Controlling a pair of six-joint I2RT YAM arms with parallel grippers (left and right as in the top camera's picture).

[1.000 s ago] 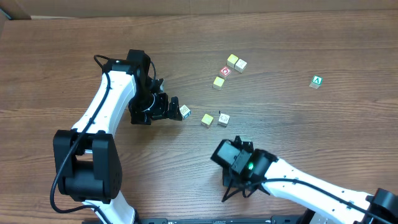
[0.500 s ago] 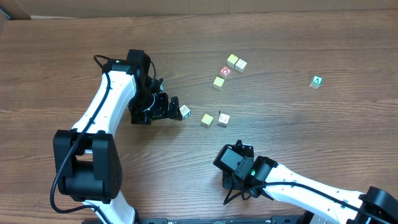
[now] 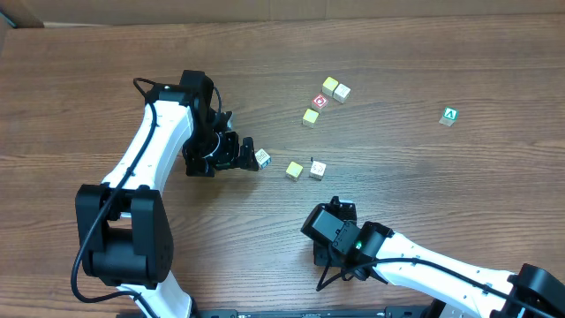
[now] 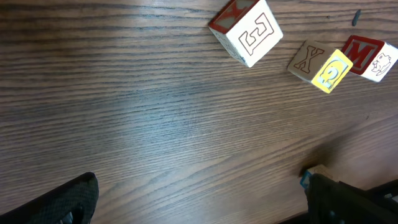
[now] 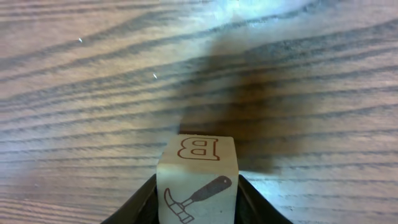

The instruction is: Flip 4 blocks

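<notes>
**Right claw** [image 5: 198, 198] flanks the hammer-and-B block [image 5: 198, 177] low over the bench [image 5: 74, 74], well apart from the red-faced cube [image 3: 320, 102], on its robot-ward side. In the last second this arm drew away from that cube, then crept slightly back. Whether the fingers clamp the block or have just let go cannot be told. Probably one flip is ending. **Left claw** [image 4: 205, 198], unmoved and spread wide, grasps nothing. The nearest cream block [image 4: 249, 31] lies left of the cube.
</notes>
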